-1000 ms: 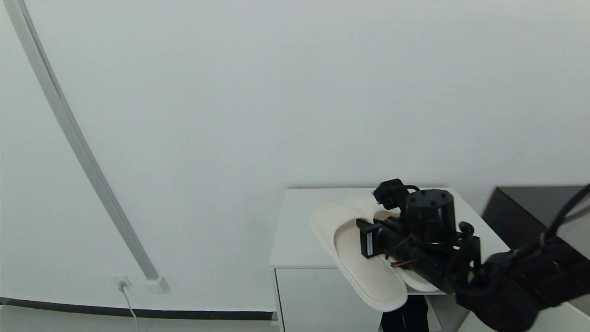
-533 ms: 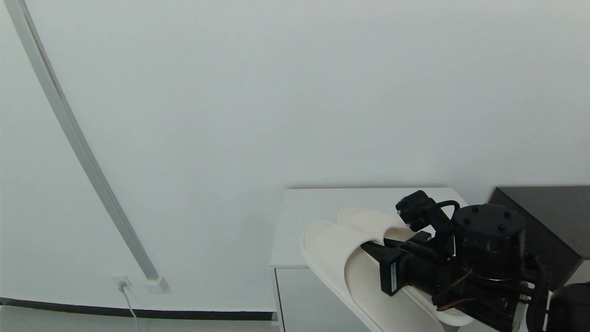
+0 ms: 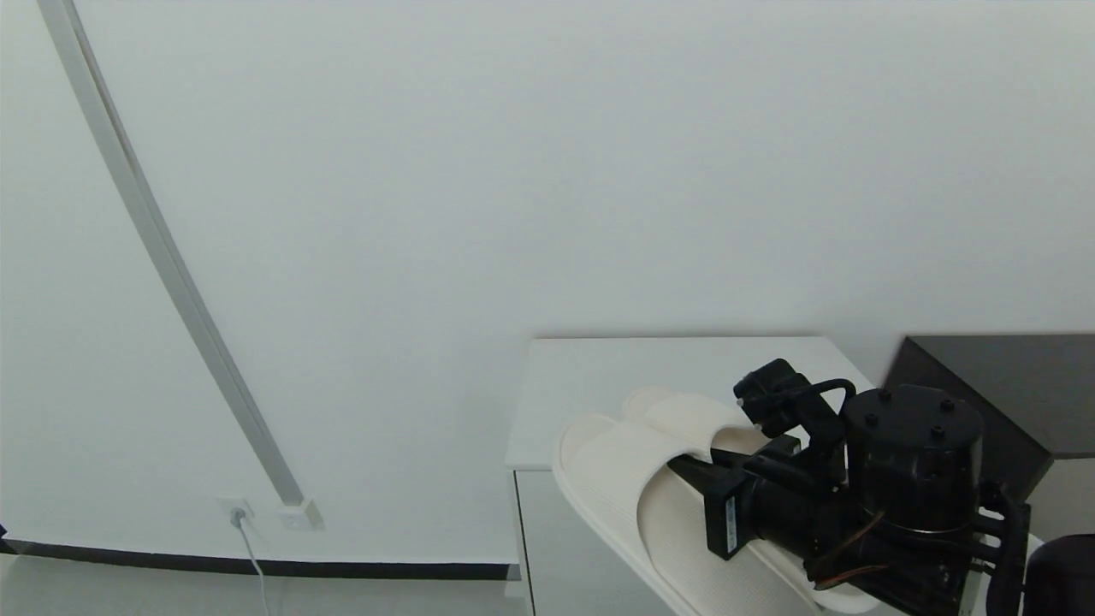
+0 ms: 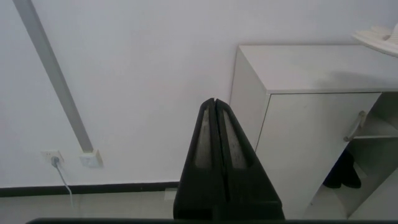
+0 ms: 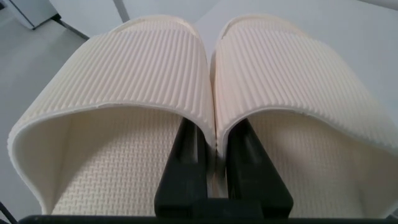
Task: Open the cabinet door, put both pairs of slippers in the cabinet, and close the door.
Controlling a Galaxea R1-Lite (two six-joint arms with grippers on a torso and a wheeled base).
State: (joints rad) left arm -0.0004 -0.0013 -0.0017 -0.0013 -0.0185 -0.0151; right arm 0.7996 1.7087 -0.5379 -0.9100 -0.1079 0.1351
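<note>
Slippers pair (image 3: 616,453) pinched at inner straps by right gripper (image 5: 214,146), long axis straight ahead; cabinet (image 3: 667,376) just below-ahead; left gripper (image 4: 215,124) closed, empty.

A pair of cream slippers (image 3: 629,449) with ribbed uppers and pebbled insoles lies side by side, toes pointing away from the right claw (image 5: 214,146), which pinches their two inner walls together. The pair hangs tilted in the air above the front of the low white cabinet (image 3: 667,376). The cabinet's flat white door (image 4: 308,149), with a bar handle at its edge, lies flush with the front. Beside it is an open section with a shelf (image 4: 379,134).
</note>
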